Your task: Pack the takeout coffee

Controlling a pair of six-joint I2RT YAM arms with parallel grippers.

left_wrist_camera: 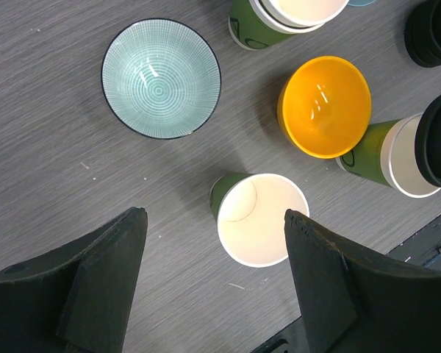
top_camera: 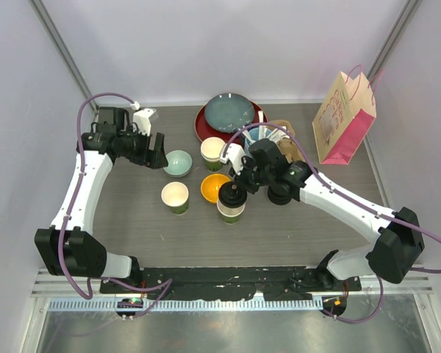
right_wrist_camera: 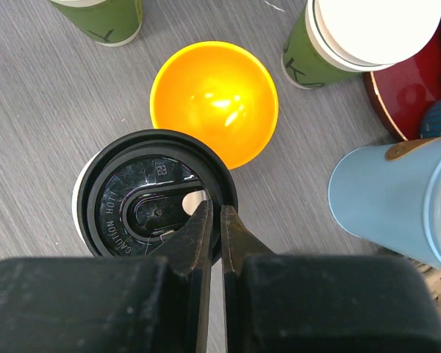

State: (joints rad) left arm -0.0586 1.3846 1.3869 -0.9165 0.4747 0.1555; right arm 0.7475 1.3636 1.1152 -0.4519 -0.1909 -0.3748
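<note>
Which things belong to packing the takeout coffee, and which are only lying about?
Job: green cup being lidded, its black lid, open green cup, pink paper bag (probably).
Lying about: orange bowl, teal bowl, plates, blue utensil cup, spare lids, stacked cups.

Overhead view of a table [top_camera: 206, 243] with a tight cluster at its centre. A bowl [top_camera: 215, 187] sits in the middle. An open cup [top_camera: 175, 197] stands to its left. A front cup [top_camera: 231, 212] stands just beside the bowl at its front right, with a lid [top_camera: 231, 195] held above it. A back cup [top_camera: 213, 153] stands behind the bowl. A second bowl [top_camera: 178, 162] lies behind the open cup, left of the back cup. A stack of plates [top_camera: 230, 114] rests at the rear. Right of the back cup stands a utensil cup [top_camera: 261, 137], and a stack of lids [left_wrist_camera: 430, 33] sits in front of it, right of the front cup. A paper bag [top_camera: 344, 118] stands at the right rear, well apart.
</note>
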